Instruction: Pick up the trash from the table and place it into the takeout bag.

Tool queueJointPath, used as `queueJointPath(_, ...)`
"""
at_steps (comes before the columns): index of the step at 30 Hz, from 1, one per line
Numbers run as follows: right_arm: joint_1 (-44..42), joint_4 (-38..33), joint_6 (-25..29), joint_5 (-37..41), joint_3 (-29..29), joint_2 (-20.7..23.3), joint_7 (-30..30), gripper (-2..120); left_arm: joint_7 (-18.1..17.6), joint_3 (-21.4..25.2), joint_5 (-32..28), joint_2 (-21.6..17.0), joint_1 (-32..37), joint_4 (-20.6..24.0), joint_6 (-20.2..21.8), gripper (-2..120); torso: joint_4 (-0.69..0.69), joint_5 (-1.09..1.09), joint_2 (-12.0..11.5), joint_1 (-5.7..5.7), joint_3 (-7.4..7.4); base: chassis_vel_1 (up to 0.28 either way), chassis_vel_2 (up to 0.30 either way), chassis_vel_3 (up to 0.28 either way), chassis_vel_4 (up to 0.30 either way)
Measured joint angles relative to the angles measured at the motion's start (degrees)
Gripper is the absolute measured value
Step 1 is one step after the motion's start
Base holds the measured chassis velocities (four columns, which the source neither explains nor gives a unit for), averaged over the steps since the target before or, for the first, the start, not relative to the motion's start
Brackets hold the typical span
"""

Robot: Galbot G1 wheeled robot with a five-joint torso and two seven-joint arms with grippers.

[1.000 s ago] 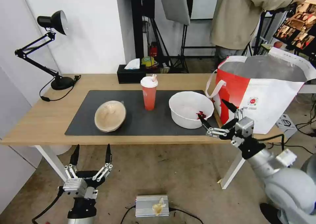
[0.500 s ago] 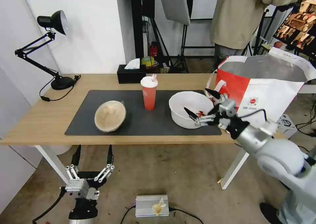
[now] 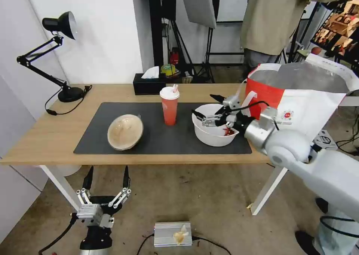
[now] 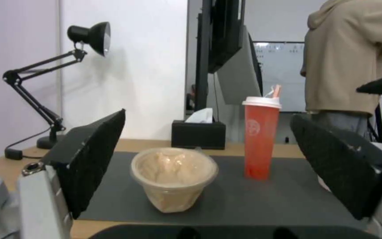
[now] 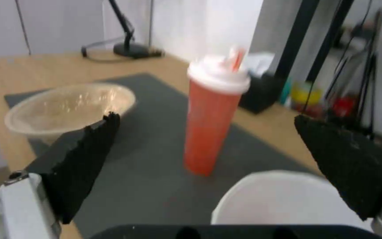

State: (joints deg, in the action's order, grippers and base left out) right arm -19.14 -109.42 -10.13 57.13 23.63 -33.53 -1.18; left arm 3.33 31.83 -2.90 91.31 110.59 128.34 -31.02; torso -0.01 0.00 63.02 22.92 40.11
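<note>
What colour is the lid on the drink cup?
White, on a red drink cup; the lid shows largest in the right wrist view.

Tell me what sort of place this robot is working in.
Probably a studio or lab workspace, not a home: a light-wood desk with a black desk lamp, tripods and a softbox behind it, and cables on bare concrete floor.

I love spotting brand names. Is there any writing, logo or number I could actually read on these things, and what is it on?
No text here can be read.
takeout bag: small round red logo with lines of print beneath, too small to read.
red drink cup: faint round emblem, blurred.
left gripper: pale lettering on its body, too small to read.
</note>
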Motion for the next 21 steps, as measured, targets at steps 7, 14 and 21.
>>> queueJointPath(7, 8.0, 3.2, -8.25, 3.06, 6.55, -1.35, 0.01, 100, -0.01, 0.24, -0.06, -0.02, -0.01, -0.73, 0.2, 100, 0.01, 0.0, 0.0, 0.0, 0.0, 0.0, 0.0, 0.0, 0.0)
queueJointPath(14, 14.11, 4.17, -13.47, 4.0, 11.99, -0.8, -1.63, 100, -0.02, 0.5, -0.09, -0.03, 0.01, -1.03, 0.18, 100, 0.01, 0.0, 0.0, 0.0, 0.0, 0.0, 0.0, 0.0, 0.0)
queueJointPath(21, 16.92, 5.59, -19.3, 8.26, 14.36, -1.1, -2.39, 100, -0.02, 0.82, -0.16, -0.04, -0.02, -1.33, 0.1, 100, 0.01, 0.0, 0.0, 0.0, 0.0, 0.0, 0.0, 0.0, 0.0)
